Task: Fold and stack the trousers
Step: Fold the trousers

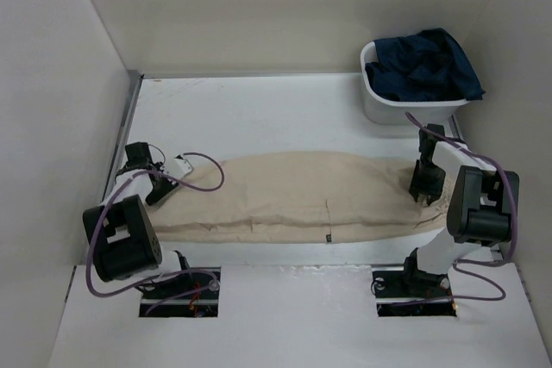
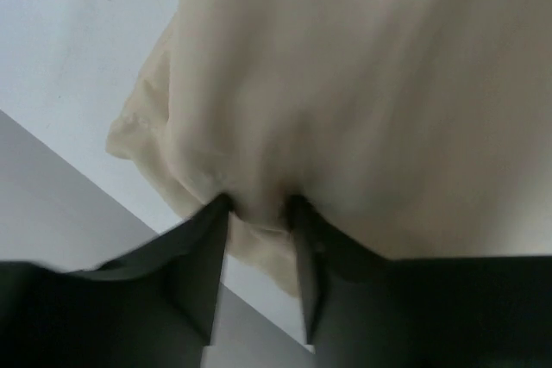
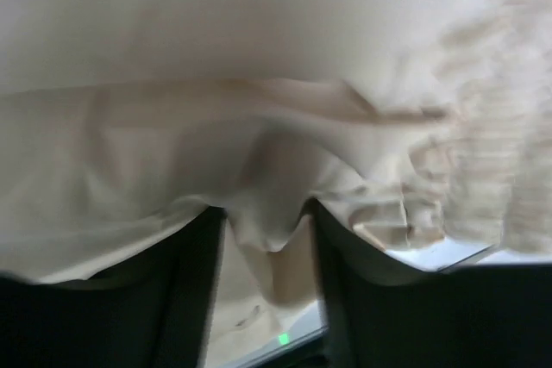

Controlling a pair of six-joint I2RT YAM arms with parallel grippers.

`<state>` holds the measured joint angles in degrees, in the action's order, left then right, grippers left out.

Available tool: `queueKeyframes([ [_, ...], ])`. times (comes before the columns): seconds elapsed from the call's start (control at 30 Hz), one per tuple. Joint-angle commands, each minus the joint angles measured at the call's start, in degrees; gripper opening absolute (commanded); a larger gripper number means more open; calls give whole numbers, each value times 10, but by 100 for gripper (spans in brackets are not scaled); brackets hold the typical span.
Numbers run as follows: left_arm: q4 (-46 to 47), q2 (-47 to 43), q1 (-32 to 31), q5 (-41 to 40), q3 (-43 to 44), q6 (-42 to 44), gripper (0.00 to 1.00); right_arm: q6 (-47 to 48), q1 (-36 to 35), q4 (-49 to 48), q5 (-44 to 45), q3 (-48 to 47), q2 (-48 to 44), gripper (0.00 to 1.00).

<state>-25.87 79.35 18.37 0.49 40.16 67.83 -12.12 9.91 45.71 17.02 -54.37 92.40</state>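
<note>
The trousers [image 1: 293,196] lie stretched across the table [image 1: 259,118]. The left gripper [image 2: 259,208] straddles bunched cloth at their left end. The right gripper [image 3: 263,221] straddles a fold at the right end; blur hides whether its fingers clamp it.

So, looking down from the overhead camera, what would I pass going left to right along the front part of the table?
left gripper → trousers, stretched lengthwise across the table → right gripper. The white tub of dark clothes sits farther back, above the right gripper, so it has no clear place in this order.
</note>
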Motion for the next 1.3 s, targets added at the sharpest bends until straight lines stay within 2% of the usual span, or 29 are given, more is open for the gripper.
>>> queueKeyframes([
  [0.0,138,50,10,-50,-8,0,28,-12,22,-14,20,-4,-5,36],
  [0.07,168,83,8,-70,8,-1,14,-13,28,-24,21,-13,-5,23],
  [0.13,184,112,6,-77,34,-11,7,-19,30,-37,22,-25,2,13],
  [0.27,259,163,5,-93,112,-48,6,-30,26,-70,36,-62,18,12],
  [0.33,274,183,1,-108,156,-60,12,-24,26,-84,57,-80,33,12],
  [0.37,274,188,-1,-109,175,-61,19,-19,26,-94,64,-86,38,12],
  [0.5,271,179,-5,-103,206,-64,54,-5,26,-125,53,-110,51,14],
  [0.6,266,164,-7,-102,221,-66,62,4,19,-138,36,-135,59,15],
  [0.63,266,155,-7,-107,227,-67,62,9,15,-142,30,-143,59,17],
  [0.7,260,135,-7,-110,229,-65,63,13,11,-136,14,-158,57,28],
  [0.77,235,104,-2,-111,225,-57,64,8,11,-121,-12,-159,36,43],
  [0.83,194,71,3,-111,215,-51,64,-16,15,-115,-22,-131,-6,65],
  [0.87,177,56,6,-111,207,-50,64,-35,23,-114,-26,-109,-32,74],
  [0.9,162,39,8,-111,195,-50,64,-51,35,-114,-29,-90,-51,78],
  [1.03,120,-16,7,-119,124,-45,65,-113,80,-117,-93,-4,-114,86],
  [1.13,115,-38,-3,-115,62,-32,65,-156,110,-155,-112,31,-120,85],
  [1.27,98,-54,0,-69,23,-8,63,-174,127,-189,-130,8,-72,81],
])
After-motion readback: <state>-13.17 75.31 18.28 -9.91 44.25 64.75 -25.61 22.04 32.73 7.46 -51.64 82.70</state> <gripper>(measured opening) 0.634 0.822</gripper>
